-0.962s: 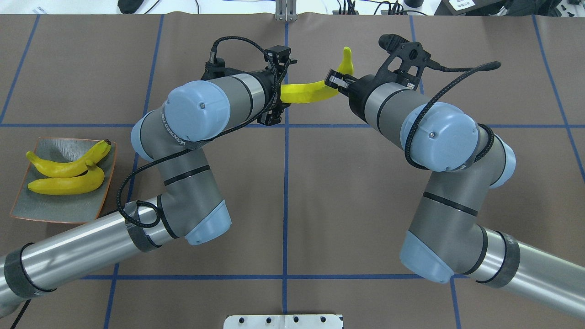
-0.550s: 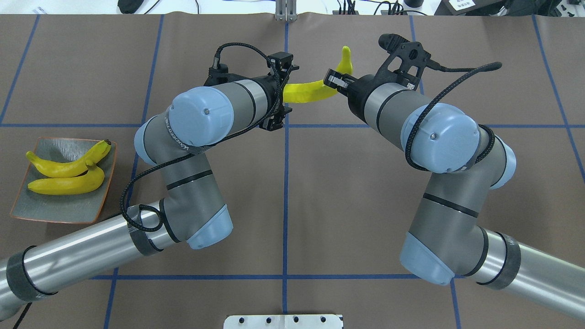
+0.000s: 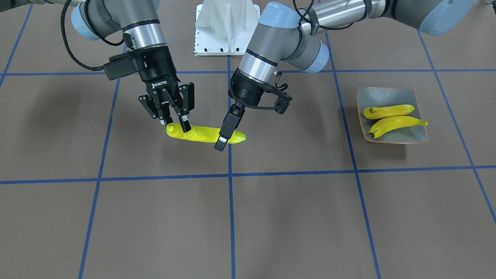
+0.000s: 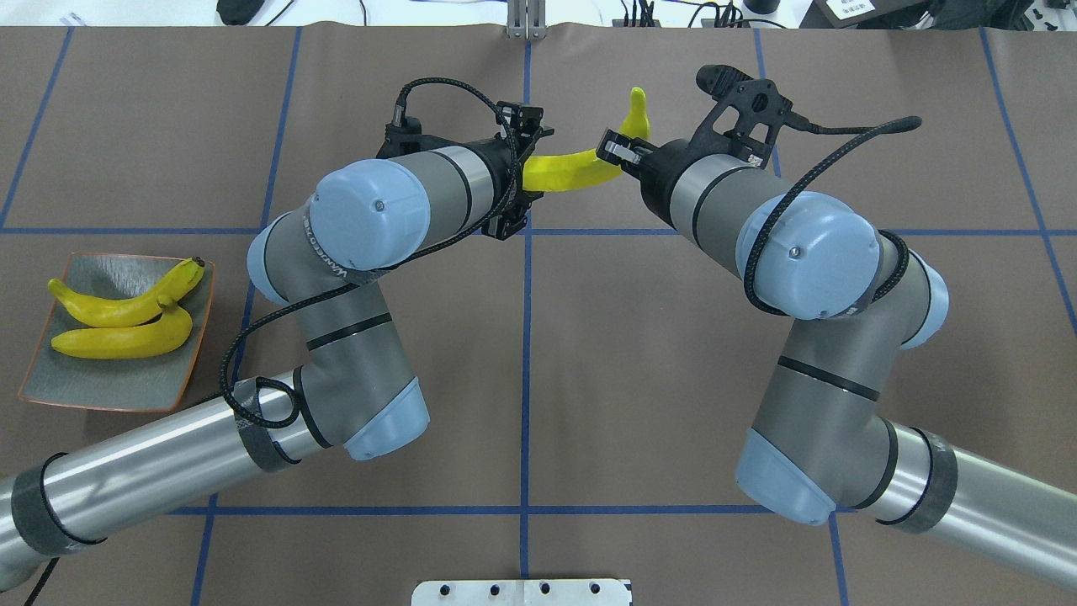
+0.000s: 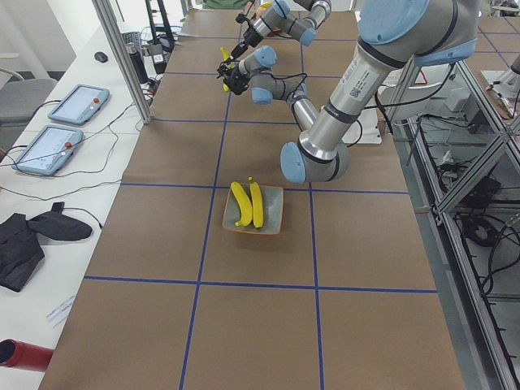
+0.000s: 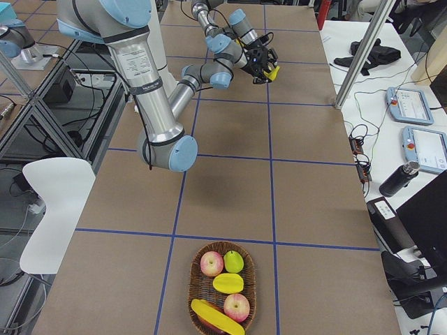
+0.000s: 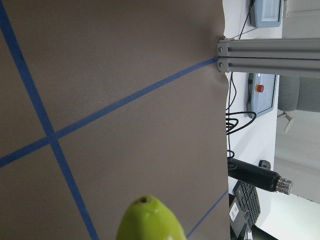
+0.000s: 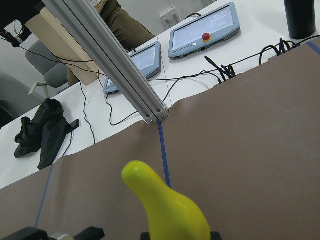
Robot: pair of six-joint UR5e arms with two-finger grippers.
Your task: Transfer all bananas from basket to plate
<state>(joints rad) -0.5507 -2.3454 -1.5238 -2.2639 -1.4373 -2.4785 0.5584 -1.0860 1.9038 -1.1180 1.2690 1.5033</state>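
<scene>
- Plate [image 4: 109,387] at left edge of desk [image 4: 589,379]: two bananas [image 4: 126,310] lie on it, unmoved from a second ago.
- Left gripper [image 4: 517,170]: jaws spread, straddling free end of airborne banana [image 4: 572,168], apparently to take it over; sits further over that end than a second ago.
- Right gripper [image 3: 178,126]: clamped on the banana's other end, holding it aloft mid-desk for the handover.
- Basket [image 6: 190,289], far right end: one banana [image 6: 213,315] waits among other fruit.

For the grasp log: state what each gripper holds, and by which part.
The right gripper clamps the banana near one end. The left gripper straddles its other end; whether it grips cannot be told.
</scene>
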